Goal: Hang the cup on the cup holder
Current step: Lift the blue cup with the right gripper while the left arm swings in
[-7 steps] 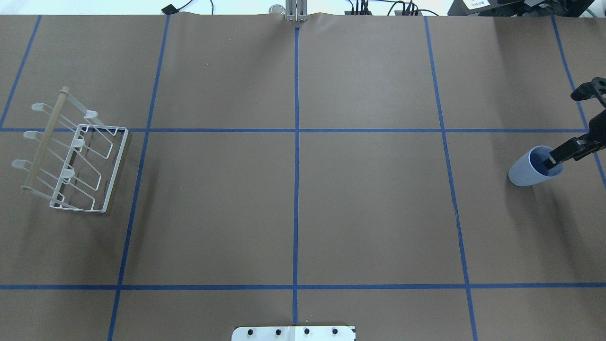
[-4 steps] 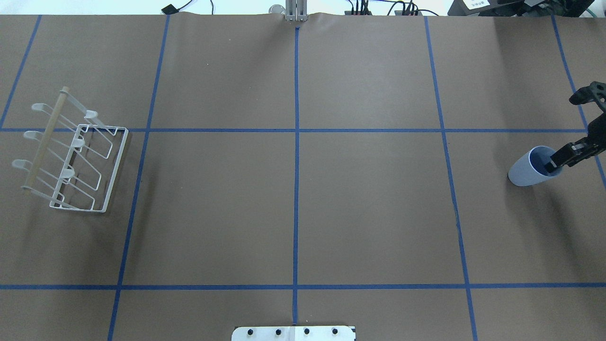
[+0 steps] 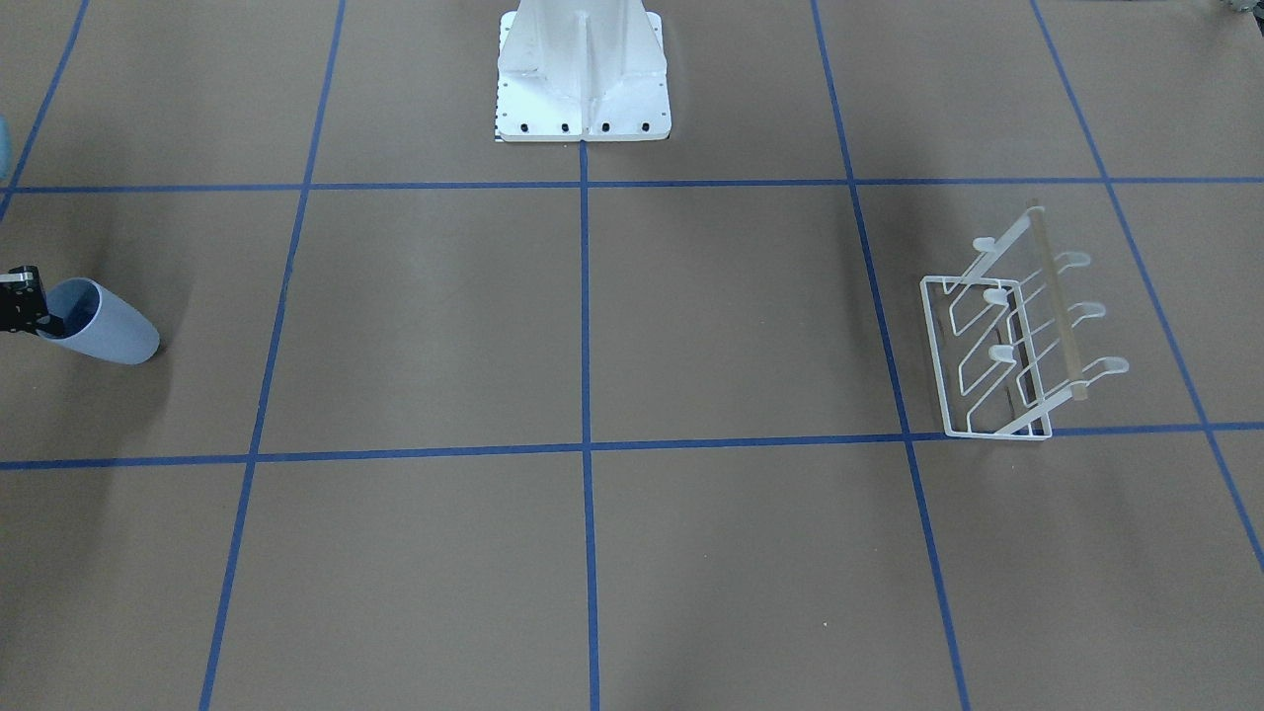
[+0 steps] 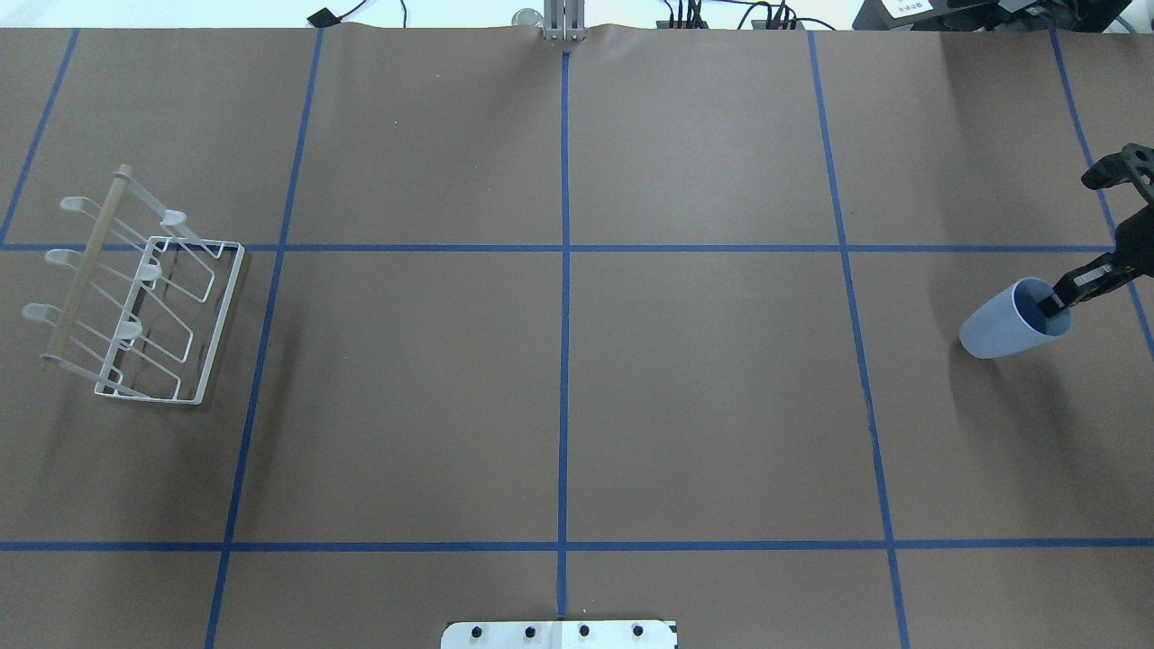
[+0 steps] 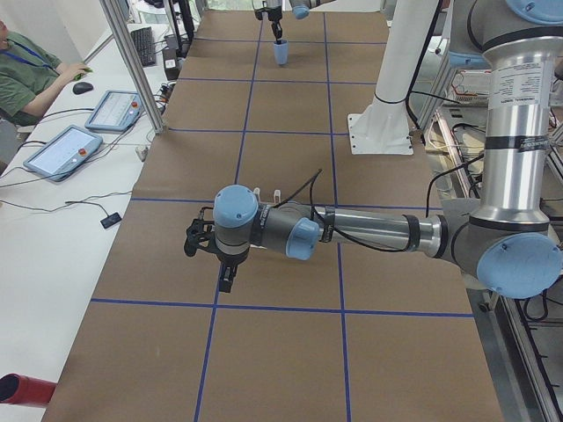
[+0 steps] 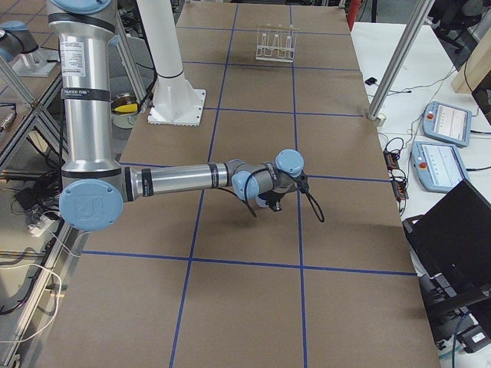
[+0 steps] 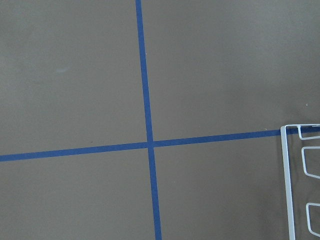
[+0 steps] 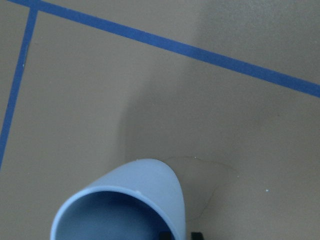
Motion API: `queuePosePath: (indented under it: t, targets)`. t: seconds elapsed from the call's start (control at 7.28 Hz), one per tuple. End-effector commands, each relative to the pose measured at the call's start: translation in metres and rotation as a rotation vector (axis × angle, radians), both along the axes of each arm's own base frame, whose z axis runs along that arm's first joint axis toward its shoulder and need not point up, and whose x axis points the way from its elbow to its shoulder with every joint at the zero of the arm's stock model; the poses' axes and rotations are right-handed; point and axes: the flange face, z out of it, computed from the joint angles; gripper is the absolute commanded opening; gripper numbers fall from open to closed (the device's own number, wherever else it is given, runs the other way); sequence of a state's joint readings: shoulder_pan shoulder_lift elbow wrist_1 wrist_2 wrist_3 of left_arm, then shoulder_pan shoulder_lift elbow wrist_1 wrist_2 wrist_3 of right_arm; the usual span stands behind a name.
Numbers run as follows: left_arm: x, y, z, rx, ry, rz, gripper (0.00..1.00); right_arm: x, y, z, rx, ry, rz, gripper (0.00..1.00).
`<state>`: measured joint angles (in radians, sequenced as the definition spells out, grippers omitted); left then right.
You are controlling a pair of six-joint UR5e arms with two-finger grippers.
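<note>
The light blue-grey cup (image 4: 996,329) is at the table's far right, tilted with its rim toward my right gripper (image 4: 1050,305). The right gripper is shut on the rim, one finger inside the cup. The front view shows the cup (image 3: 109,331) leaning away from the gripper (image 3: 25,301). The right wrist view shows the cup's rim (image 8: 145,185) just above my fingertips. The white wire cup holder (image 4: 87,265) stands at the far left, empty, and shows in the front view (image 3: 1058,301). My left gripper (image 5: 225,283) hovers near the holder; I cannot tell whether it is open. A corner of the holder's base (image 7: 286,175) shows in the left wrist view.
The robot's white base (image 3: 583,79) stands at the table's middle near edge. Blue tape lines grid the brown table (image 4: 703,397). Operator tablets (image 5: 66,149) and a seated person (image 5: 26,75) are beyond the far side.
The cup has tipped further, its base swinging slightly left. The right gripper's finger has turned and shifted up a little with the rim. The holder has not moved.
</note>
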<state>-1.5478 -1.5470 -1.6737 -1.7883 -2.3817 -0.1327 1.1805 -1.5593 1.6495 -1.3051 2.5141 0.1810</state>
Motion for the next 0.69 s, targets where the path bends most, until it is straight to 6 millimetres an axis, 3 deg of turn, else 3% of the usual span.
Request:
queuePosePath:
  t: [0.0,0.14,0.27,0.55]
  targets:
    - [0.003,-0.014,-0.019,-0.025,0.018,-0.056,0.98,-0.001,-0.002,-0.06,0.015,-0.138,0.039,0.0]
    - [0.011,-0.02,-0.031,-0.027,0.037,-0.085,0.98,-0.002,-0.006,-0.087,0.055,-0.189,0.098,0.0]
    - [0.033,-0.027,-0.046,0.019,0.054,-0.086,0.98,-0.002,-0.011,-0.118,0.092,-0.232,0.203,0.0]
    - [0.038,-0.032,-0.075,0.135,0.111,-0.142,0.98,-0.019,-0.005,-0.158,0.097,-0.371,0.39,0.0]
